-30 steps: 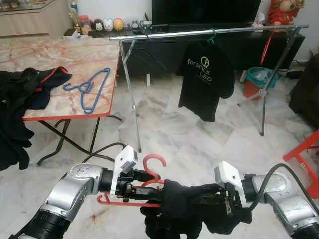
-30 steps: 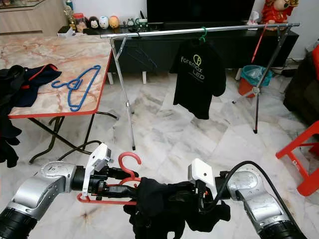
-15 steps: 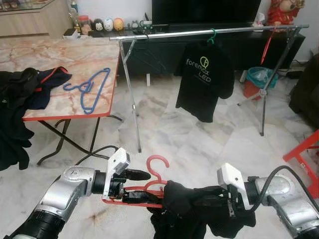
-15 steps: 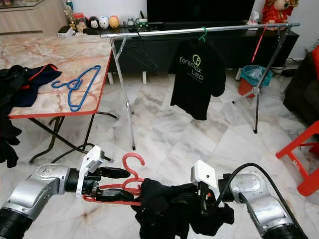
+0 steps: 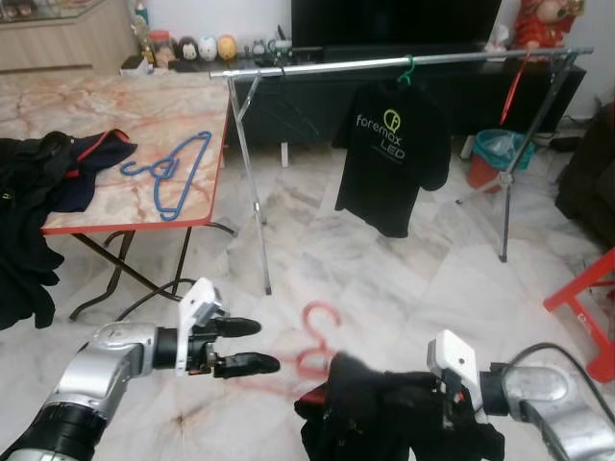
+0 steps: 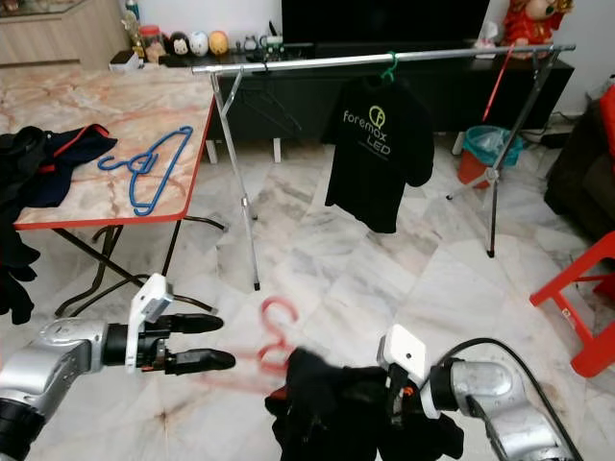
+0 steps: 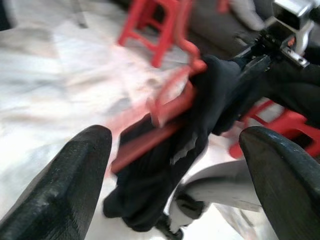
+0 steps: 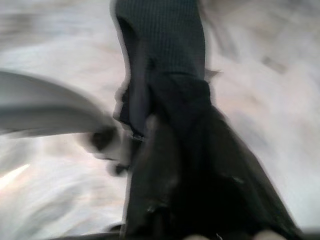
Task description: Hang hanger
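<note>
The left pincer (image 5: 252, 346) is spread and empty, clear of the blurred red hanger (image 5: 314, 351). The right pincer (image 5: 437, 413) is buried in the black garment (image 5: 384, 413); its grip cannot be told. Held one-sided, the hanger could slip free before reaching the rail (image 5: 384, 63).

marble-topped red-edged folding table (image 5: 144, 115) far left | blue wire hanger (image 5: 173, 171) on it, dark clothes heap (image 5: 43, 178) at its left edge | silver clothes rail (image 5: 384, 63) right of table | black printed T-shirt (image 5: 392, 154) hanging from rail | red plastic hanger (image 5: 312, 346) with black garment (image 5: 384, 418) near, between left gripper (image 5: 252, 345) and right arm | red stool (image 5: 586, 303) right
</note>
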Controlling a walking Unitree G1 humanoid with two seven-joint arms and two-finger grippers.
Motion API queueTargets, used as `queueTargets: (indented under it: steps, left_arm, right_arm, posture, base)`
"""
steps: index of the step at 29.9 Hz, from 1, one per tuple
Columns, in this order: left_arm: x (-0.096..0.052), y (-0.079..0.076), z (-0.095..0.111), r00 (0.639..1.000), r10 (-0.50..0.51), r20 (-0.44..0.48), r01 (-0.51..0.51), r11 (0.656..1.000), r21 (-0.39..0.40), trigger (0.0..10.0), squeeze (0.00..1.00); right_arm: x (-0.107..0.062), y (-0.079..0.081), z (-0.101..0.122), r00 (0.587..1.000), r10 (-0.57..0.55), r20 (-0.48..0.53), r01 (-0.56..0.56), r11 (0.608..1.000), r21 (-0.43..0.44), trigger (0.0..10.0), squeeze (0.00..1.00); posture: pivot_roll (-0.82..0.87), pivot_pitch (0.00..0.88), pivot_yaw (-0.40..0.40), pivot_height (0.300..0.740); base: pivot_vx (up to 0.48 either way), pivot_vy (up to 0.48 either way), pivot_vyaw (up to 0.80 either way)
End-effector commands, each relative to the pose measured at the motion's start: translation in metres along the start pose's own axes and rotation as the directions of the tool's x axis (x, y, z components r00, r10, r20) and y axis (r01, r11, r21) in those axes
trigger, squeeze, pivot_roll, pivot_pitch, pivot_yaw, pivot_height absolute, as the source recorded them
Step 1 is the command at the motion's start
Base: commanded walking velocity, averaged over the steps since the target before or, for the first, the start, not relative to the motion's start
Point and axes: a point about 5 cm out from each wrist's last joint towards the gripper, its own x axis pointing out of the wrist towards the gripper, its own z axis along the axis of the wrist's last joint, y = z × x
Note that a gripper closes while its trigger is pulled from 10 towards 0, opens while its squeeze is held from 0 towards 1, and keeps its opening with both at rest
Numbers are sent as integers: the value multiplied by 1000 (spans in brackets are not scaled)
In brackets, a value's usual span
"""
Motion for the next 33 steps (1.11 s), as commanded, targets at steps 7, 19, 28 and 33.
queueTargets:
  steps: [7, 19, 28, 33]
  left_arm:
    - [-15, 26, -39, 934, 349, -74, -354, 933, -62, 10000, 0]
    - [-7, 15, -141, 595, 719, -360, -799, 578, -166, 10000, 0]
    - [-6, -18, -190, 479, 702, -527, -867, 471, -161, 10000, 0]
    - [-7, -32, -207, 461, 665, -587, -870, 468, -154, 10000, 0]
  right_arm:
    - [-10, -32, -48, 815, -566, -126, 577, 771, 269, 10000, 0]
    - [7, 36, -140, 540, -635, -552, 835, 324, 445, 10000, 0]
    - [23, 95, -170, 518, -491, -700, 848, 187, 496, 10000, 0]
    - [22, 103, -174, 511, -473, -717, 853, 179, 490, 10000, 0]
  posture:
    - [14, 23, 16, 740]
    - [17, 20, 26, 740]
    - [21, 18, 33, 740]
    - [17, 7, 35, 740]
  base:
    - [0, 0, 0]
    - [0, 0, 0]
    - [0, 0, 0]
    - [0, 0, 0]
